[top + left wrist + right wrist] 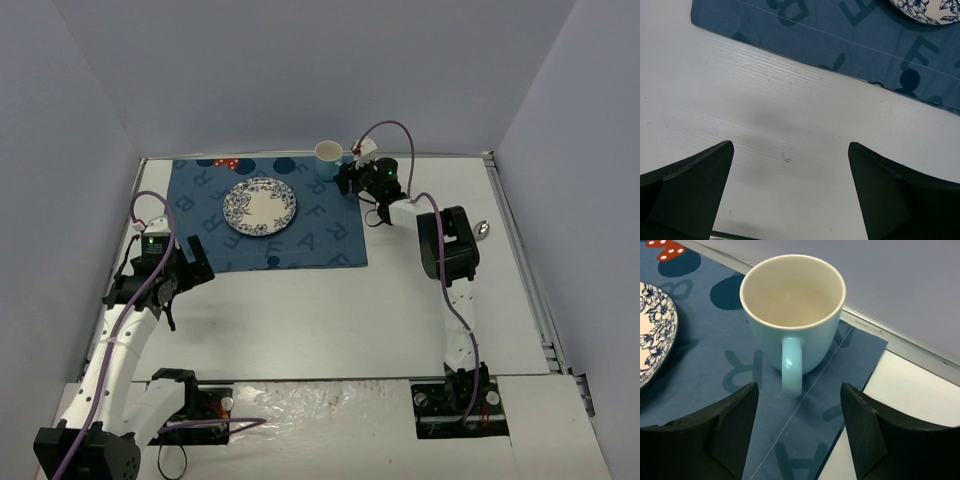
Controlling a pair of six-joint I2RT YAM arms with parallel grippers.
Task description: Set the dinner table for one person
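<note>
The dinner table (300, 320) is a large white top. A dark blue lettered mat (300, 245) lies on its far half, with a blue-flowered white plate (260, 206) in the middle. A light blue mug (328, 152) stands upright and empty on the mat's far right corner, its handle (791, 367) pointing at my right gripper (799, 387). That gripper is open, just short of the handle, touching nothing. My left gripper (791, 145) is open and empty over bare table (790, 100), near the mat's left near corner (830, 40).
A small shiny metal thing (483, 230) lies on the table at the right, beyond the right arm's elbow. Grey edge strips and blue-grey walls close in the table at the back and sides. The plate's rim shows in both wrist views (925, 10) (655, 325).
</note>
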